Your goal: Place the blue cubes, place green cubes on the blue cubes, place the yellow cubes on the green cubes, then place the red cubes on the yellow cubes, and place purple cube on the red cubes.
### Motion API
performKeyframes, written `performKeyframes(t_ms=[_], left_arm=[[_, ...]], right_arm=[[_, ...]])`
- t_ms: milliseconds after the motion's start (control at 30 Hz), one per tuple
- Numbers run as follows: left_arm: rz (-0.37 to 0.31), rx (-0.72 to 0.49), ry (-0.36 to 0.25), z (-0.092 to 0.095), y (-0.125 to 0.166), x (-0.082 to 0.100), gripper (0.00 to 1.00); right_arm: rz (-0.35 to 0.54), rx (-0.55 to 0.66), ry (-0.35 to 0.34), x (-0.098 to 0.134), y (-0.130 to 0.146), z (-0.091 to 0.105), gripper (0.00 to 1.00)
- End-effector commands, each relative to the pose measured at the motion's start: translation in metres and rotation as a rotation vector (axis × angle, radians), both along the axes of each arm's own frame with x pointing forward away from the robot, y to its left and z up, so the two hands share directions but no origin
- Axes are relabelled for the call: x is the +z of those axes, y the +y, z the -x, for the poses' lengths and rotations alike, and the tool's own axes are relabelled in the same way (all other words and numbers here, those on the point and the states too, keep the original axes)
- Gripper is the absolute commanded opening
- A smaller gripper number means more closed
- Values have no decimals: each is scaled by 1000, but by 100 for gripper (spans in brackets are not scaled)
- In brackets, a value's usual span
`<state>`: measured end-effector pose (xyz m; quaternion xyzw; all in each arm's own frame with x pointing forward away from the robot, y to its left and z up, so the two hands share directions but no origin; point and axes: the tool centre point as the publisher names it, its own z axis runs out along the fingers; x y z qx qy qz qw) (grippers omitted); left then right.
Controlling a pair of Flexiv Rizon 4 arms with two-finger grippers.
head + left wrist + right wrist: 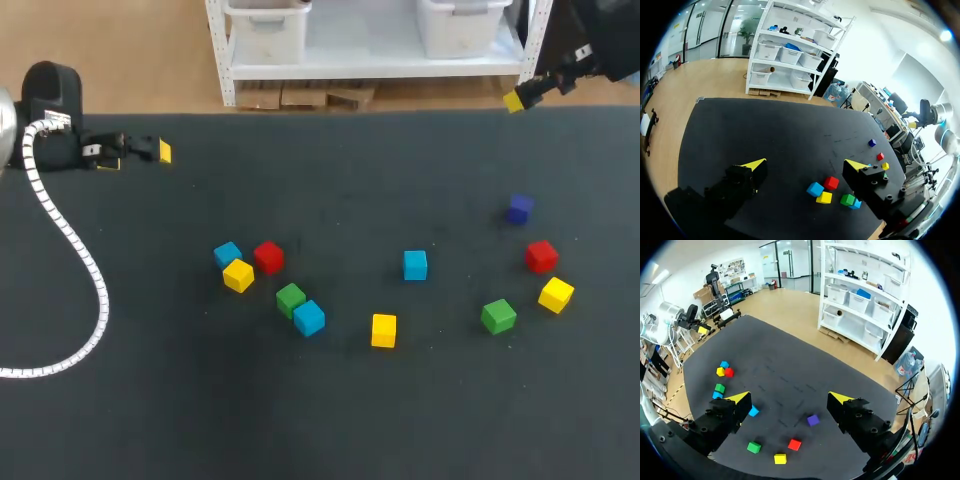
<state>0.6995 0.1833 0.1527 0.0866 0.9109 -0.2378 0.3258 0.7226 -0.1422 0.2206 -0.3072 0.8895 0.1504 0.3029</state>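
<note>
Loose cubes lie across the black table (330, 410). A left cluster holds a blue cube (228, 254), a yellow cube (238, 274), a red cube (268, 257), a green cube (291, 299) and another blue cube (309, 318). In the middle sit a yellow cube (383, 330) and a third blue cube (415, 265). To the right lie the purple cube (519, 209), a red cube (541, 256), a yellow cube (556, 295) and a green cube (498, 316). My left gripper (160, 151) (805, 165) hovers open at the far left edge. My right gripper (514, 100) (789, 398) is open at the far right corner. Neither holds anything.
A white ribbed cable (70, 250) from my left arm loops over the table's left side. The far strip of the table (340, 160) carries no cubes, and the near strip in front of the cubes is bare too.
</note>
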Motion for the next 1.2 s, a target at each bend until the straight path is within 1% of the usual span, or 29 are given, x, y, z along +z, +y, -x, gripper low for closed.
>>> performKeyframes(t_ms=[33,200,300,367,400,467,500,600,633,700,800,900,1200], left_arm=[[8,-5,-6,0,2,-2,100],[8,-5,-6,0,2,-2,100],[-85,-19,-7,1,-2,-1,100],[-169,-22,-3,2,-6,0,100],[-201,-40,4,2,-9,0,100],[-241,-70,33,2,-15,-1,100],[-280,-87,40,2,-19,-3,100],[-402,-141,30,5,-31,-13,100],[-428,-157,32,6,-36,-16,100],[-504,-186,31,7,-44,-24,100],[-576,-224,49,8,-52,-39,100],[-635,-268,83,8,-58,-54,100],[-748,-310,187,2,-66,-93,100]], right_arm=[[1,-3,-2,0,0,1,100],[1,-3,-2,0,0,1,100],[1,-3,-2,0,0,1,100],[1,-3,-2,0,0,1,100],[1,-3,-2,0,0,1,100],[1,-3,-2,0,0,1,100],[1,-3,-2,0,0,1,100],[1,-3,-2,0,0,1,100],[1,-3,-2,0,0,1,100],[1,-3,-2,0,0,1,100],[1,-3,-2,0,0,1,100],[1,-3,-2,0,0,1,100],[1,-3,-2,0,0,1,100]])
